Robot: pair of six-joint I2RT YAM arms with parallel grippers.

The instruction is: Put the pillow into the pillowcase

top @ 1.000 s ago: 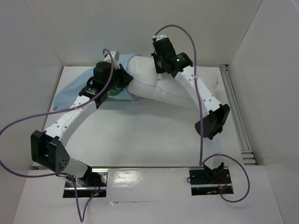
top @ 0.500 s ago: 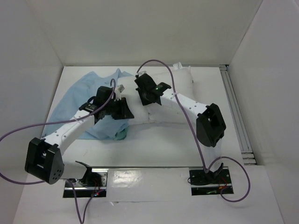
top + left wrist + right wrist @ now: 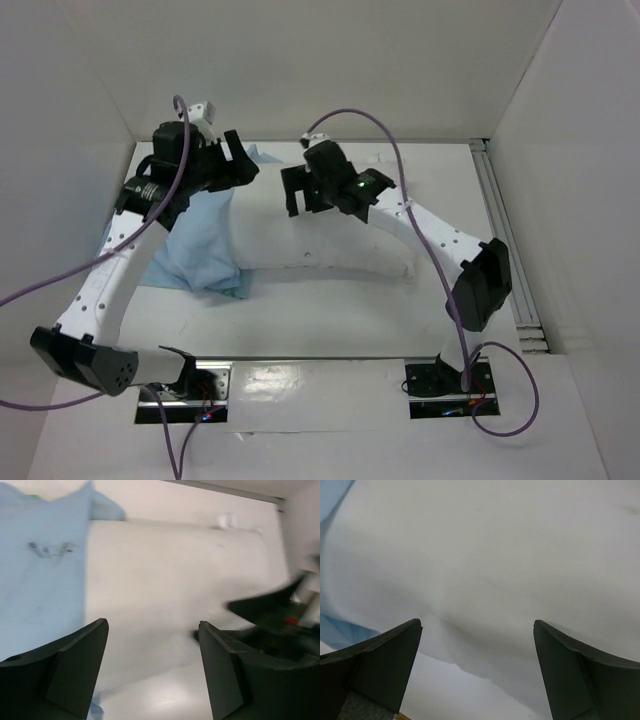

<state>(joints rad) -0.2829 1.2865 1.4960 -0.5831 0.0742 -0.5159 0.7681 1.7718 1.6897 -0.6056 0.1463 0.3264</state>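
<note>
The white pillow (image 3: 335,245) lies flat across the middle of the table, and its left end rests against the light blue pillowcase (image 3: 195,250). My left gripper (image 3: 232,160) hangs open above the pillowcase's far corner and holds nothing. My right gripper (image 3: 297,190) hovers open over the pillow's left part, also holding nothing. In the left wrist view the left gripper (image 3: 152,624) looks down on the pillow (image 3: 165,580) and the pillowcase (image 3: 40,570). The right gripper (image 3: 476,623) frames the pillow (image 3: 495,555), with the pillowcase (image 3: 335,630) at the left edge.
White walls enclose the table on three sides. A metal rail (image 3: 503,235) runs along the right edge. Purple cables loop from both arms. Bare table top (image 3: 320,320) lies between the pillow and the arm bases.
Both grippers went from shut to open and let go of the cloth. The left arm rose and swung back to the left. The pillow dropped flat onto the table.
</note>
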